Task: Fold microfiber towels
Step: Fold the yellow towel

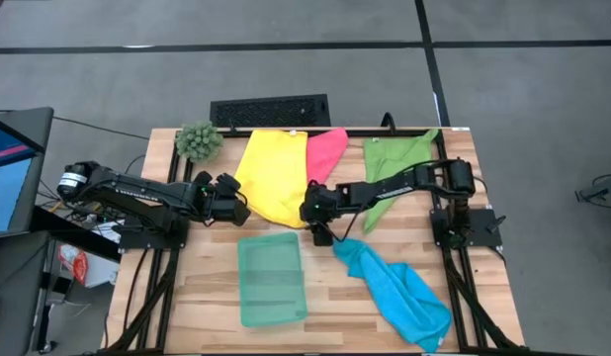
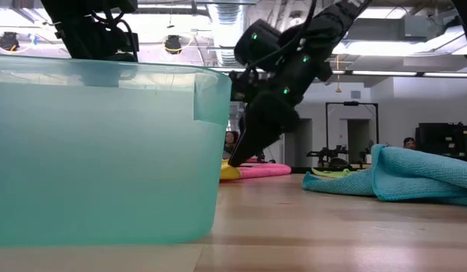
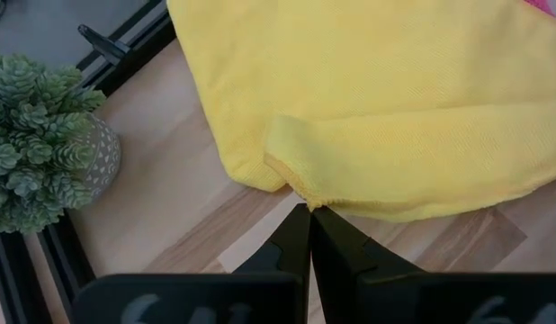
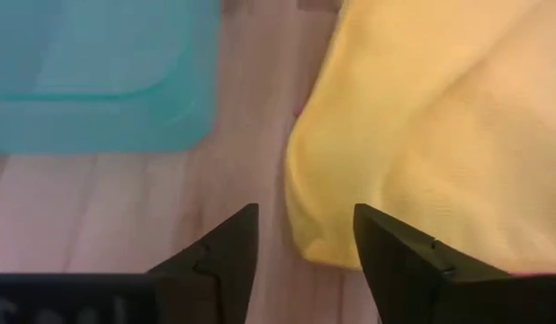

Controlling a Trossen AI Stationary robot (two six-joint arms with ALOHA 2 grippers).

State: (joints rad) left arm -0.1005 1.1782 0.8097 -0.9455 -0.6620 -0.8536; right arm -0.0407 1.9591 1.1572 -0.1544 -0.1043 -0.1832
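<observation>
From above, the yellow towel (image 1: 270,176) lies at about twelve o'clock from the table's middle, a pink towel (image 1: 327,150) tucked against its three o'clock side, a leaf-green towel (image 1: 396,158) further toward two o'clock, and the bright blue towel (image 1: 396,292) crumpled at five o'clock. My left gripper (image 1: 235,207) sits at the yellow towel's eight o'clock edge, my right gripper (image 1: 313,215) at its four o'clock corner. To fold this one well, I judge I should take both near corners at the same height and carry them together toward twelve o'clock, so the edges meet squarely.

At table level, the teal tray (image 2: 105,151) fills the near side; my right gripper (image 2: 245,155) points down just over the yellow and pink cloth behind it.

Past my left wrist, my left fingers (image 3: 294,236) are pressed together, tips just at the yellow towel's (image 3: 368,99) folded hem (image 3: 300,175); I cannot tell whether they pinch any cloth. The spiky plant ball (image 3: 35,144) stands beside.

Past my right wrist, my right fingers (image 4: 226,247) stand wide apart, holding nothing, the yellow towel's (image 4: 422,135) rounded corner lying between them.
</observation>
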